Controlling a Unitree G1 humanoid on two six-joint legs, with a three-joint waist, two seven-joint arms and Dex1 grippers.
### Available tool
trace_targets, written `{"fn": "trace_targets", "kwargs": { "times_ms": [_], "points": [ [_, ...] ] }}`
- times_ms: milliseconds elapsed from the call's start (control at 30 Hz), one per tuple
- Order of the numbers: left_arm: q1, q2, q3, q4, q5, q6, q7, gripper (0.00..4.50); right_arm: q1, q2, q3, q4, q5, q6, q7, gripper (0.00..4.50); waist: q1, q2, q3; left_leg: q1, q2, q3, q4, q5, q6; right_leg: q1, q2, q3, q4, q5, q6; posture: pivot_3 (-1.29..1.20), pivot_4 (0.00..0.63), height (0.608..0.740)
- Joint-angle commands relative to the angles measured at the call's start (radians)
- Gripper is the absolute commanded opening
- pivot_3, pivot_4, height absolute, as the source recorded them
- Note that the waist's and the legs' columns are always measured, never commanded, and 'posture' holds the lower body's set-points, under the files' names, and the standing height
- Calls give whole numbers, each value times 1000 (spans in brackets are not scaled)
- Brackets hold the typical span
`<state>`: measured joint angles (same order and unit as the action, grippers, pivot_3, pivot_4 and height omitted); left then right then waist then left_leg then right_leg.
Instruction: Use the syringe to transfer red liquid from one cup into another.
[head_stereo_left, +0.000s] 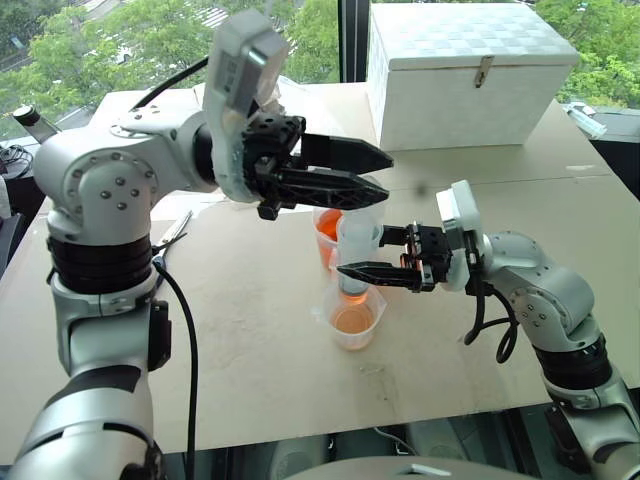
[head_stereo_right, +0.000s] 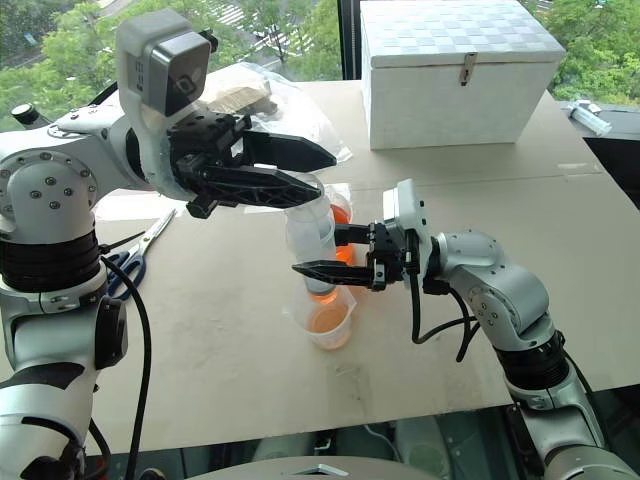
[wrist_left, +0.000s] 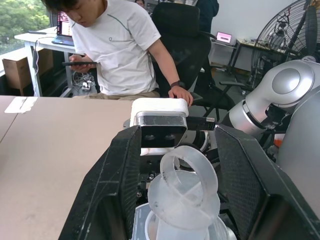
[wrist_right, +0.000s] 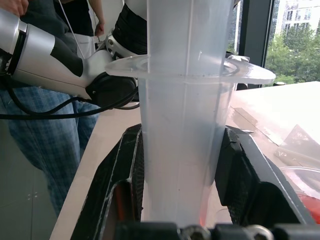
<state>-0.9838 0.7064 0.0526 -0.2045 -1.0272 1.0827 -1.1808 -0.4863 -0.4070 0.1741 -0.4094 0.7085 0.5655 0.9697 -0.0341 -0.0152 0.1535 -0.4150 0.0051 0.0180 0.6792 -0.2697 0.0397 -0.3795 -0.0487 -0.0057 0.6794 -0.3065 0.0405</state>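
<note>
The right claw (head_stereo_right: 318, 257) is clenching the syringe (head_stereo_right: 312, 238) barrel, holding it upright over the lipped cup (head_stereo_right: 328, 322) on the counter (head_stereo_right: 230, 330). The orange-red cup (head_stereo_left: 328, 232) is standing just behind, at 12 o'clock. The left claw (wrist_left: 175, 175) is bracketing the plunger's ring top, with gaps showing beside both fingers; the wrist view is showing a seated person (wrist_left: 115, 47) beyond.

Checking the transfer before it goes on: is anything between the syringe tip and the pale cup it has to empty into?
Nothing visible. The right gripper holds the syringe upright, nozzle already down inside the pale cup. The red cup stands just behind, out of the path. The left gripper brackets the plunger top.
</note>
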Motion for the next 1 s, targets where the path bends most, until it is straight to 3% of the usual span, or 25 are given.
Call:
{"fn": "trace_targets", "kwargs": {
  "times_ms": [33,433,533,633,1000],
  "points": [
    [9,4,12,-41,-34,3,-2,2316,-3,1,-13,-33,15,-5,-4,1536,0,0,0,0,0,0,0,0,0,0,0,0,0,0,0,0,150,740],
    [51,7,-15,-49,-13,-15,8,2316,-9,-1,-23,-37,22,2,-3,1536,1,0,0,0,0,0,0,0,0,0,0,0,0,0,0,0,150,740],
    [44,4,-11,-40,-22,-13,12,1607,-9,-2,-24,-37,22,3,-2,1536,1,0,0,0,0,0,0,0,0,0,0,0,0,0,0,0,150,740],
    [44,8,-20,-39,-10,-20,11,382,-11,-3,-25,-36,23,4,-3,1536,1,0,0,0,0,0,0,0,0,0,0,0,0,0,0,0,150,740],
    [68,29,-37,-59,-1,-20,-9,382,-19,-2,-34,-36,35,3,-11,1536,1,0,0,0,0,0,0,0,0,0,0,0,0,0,0,0,150,740]
  ]
}}
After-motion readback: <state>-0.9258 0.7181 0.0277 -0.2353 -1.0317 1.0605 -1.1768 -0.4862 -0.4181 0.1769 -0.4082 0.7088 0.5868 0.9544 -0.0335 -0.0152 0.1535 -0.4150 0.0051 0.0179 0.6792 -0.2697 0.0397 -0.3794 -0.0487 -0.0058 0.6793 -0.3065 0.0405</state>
